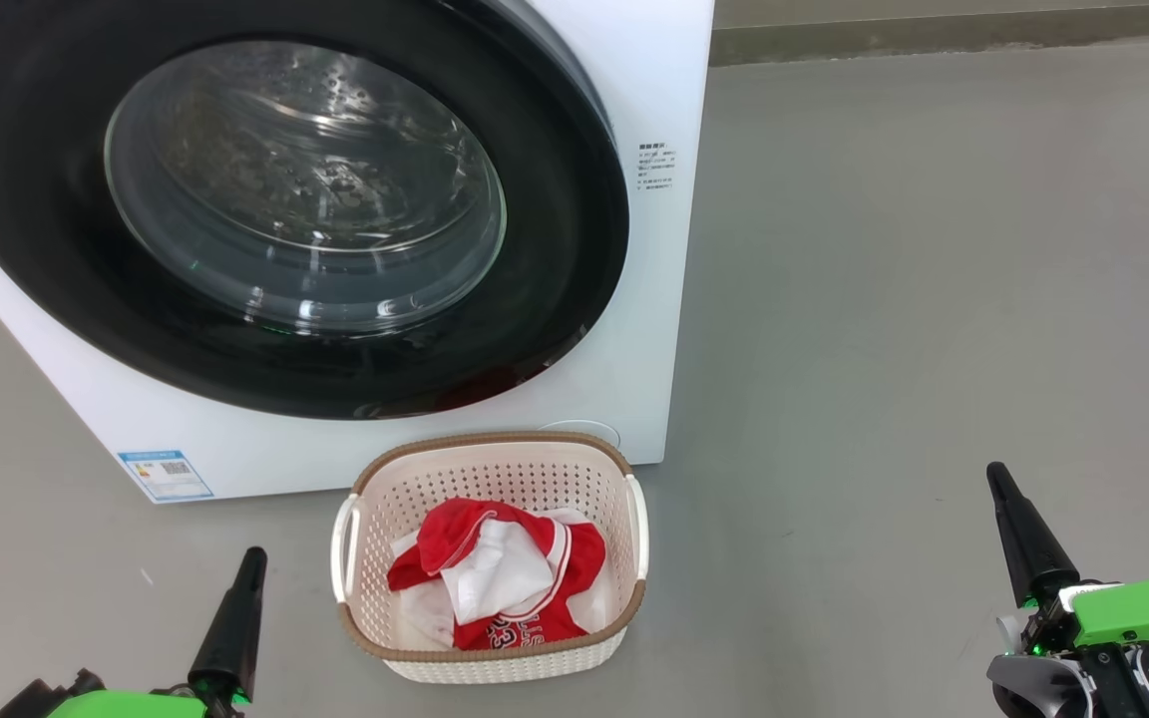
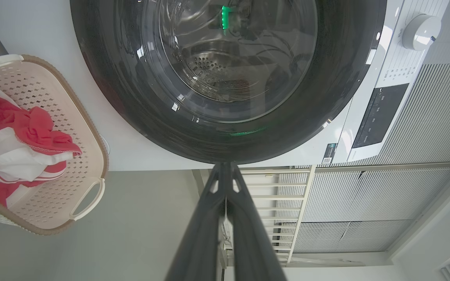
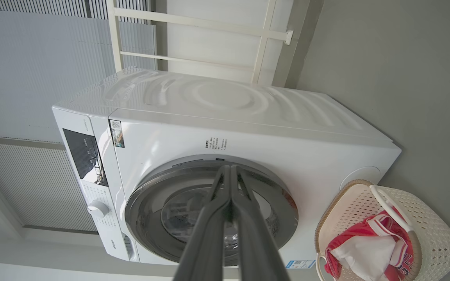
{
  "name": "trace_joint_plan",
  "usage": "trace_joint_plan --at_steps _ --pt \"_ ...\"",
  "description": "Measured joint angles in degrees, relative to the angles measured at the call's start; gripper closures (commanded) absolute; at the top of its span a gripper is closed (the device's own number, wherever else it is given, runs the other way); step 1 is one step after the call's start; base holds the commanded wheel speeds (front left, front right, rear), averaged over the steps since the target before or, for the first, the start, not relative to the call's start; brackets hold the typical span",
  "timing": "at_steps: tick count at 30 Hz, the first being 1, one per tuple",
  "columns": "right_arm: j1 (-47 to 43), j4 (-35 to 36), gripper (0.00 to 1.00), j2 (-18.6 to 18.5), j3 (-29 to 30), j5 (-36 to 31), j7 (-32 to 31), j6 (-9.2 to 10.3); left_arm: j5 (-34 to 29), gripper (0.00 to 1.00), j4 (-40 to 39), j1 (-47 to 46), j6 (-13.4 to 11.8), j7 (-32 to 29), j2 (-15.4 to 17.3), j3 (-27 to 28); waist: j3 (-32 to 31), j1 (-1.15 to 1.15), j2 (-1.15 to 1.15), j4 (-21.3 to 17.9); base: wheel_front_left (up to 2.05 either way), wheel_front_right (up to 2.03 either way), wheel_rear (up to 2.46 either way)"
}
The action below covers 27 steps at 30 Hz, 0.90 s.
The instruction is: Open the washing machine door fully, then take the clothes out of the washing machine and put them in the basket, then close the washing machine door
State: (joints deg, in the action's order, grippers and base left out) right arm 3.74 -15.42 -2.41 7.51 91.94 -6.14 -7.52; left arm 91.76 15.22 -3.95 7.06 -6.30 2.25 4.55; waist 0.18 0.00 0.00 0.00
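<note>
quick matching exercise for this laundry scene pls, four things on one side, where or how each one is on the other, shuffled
Things:
1. door
2. clothes
3. basket
4. left gripper

Place or state:
a. lying in the basket
b. fingers together, holding nothing
c. on the floor in front of the washer
d. closed flat against the washer front

Pairs: 1-d, 2-a, 3-c, 4-b
</note>
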Motion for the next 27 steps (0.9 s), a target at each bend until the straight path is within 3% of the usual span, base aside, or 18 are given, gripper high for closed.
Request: trace_joint_plan --at_steps 27 --pt "0.00 0.00 1.00 0.00 0.00 0.00 0.00 0.00 0.00 1.00 0.00 0.00 0.00 0.00 0.00 0.00 0.00 0.00 0.00 0.00 0.00 0.00 0.00"
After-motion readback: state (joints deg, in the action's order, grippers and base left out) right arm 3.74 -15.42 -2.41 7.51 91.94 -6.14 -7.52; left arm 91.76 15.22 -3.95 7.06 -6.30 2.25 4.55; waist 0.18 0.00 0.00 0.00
